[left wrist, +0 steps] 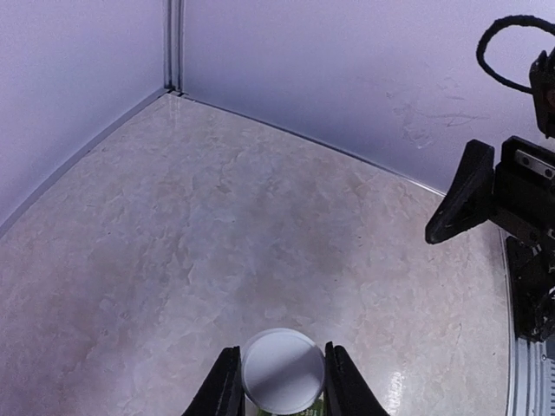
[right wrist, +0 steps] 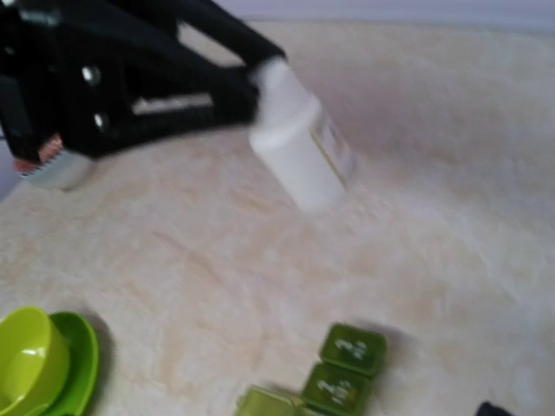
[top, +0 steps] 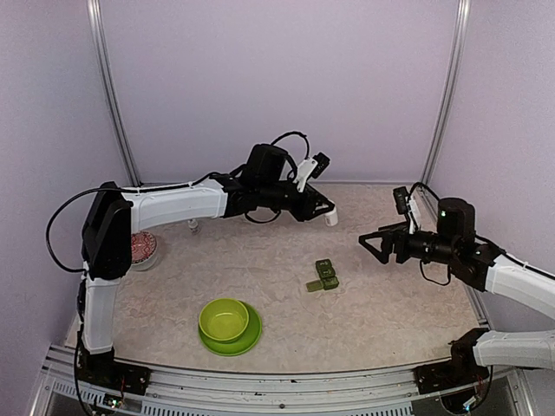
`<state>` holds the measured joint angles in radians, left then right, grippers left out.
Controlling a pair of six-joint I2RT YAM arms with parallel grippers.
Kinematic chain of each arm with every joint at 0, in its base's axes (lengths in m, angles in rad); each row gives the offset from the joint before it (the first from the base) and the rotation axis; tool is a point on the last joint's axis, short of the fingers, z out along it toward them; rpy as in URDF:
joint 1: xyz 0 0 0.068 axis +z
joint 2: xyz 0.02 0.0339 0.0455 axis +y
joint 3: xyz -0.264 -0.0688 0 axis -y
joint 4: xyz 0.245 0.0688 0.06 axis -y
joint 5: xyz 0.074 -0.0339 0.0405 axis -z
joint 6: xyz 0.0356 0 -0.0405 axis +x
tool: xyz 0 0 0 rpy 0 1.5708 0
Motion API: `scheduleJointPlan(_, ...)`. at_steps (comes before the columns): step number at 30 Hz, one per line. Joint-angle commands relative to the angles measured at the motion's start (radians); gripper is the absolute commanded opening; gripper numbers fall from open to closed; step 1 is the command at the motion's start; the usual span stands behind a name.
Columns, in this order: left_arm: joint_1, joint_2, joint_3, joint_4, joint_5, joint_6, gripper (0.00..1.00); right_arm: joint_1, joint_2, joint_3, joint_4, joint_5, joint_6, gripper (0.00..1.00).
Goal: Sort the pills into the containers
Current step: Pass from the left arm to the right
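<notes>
Beige marbled tabletop (top: 286, 342): we see left gripper (left wrist: 280, 390) clamped on white pill bottle (right wrist: 299, 147), tilted, above table. Right gripper (top: 375, 244) jaws spread wide. Dark green pill box (top: 324, 275) mid-table, between lime bowl (top: 224, 319) and right gripper.

Marbled table (top: 390, 295) boxed in by pale lilac walls

The table top is beige with a stone-like pattern. Behind it stands a plain lilac back wall (top: 277, 78), and matching side walls (top: 43, 104) close it in on the left and right. Slim metal posts (top: 113, 95) rise at the table's two far corners. A ridged aluminium rail (top: 277, 386) runs along its near edge. The light is soft and even.
</notes>
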<state>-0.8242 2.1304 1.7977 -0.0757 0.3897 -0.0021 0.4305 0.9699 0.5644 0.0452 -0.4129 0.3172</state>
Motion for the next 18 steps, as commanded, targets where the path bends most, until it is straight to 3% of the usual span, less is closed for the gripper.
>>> scheduleJointPlan(1,-0.034,-0.076,-0.015,0.023,0.068,-0.035,0.11,-0.007,-0.072,-0.048,0.125,-0.059,-0.023,0.98)
scheduleJointPlan(8,-0.057,-0.143,-0.063,0.085,0.167,-0.095,0.11,-0.006,-0.182,-0.145,0.287,-0.129,-0.029,0.98)
scheduleJointPlan(18,-0.081,-0.206,-0.134,0.175,0.281,-0.174,0.11,-0.006,-0.200,-0.224,0.540,-0.249,-0.020,0.96)
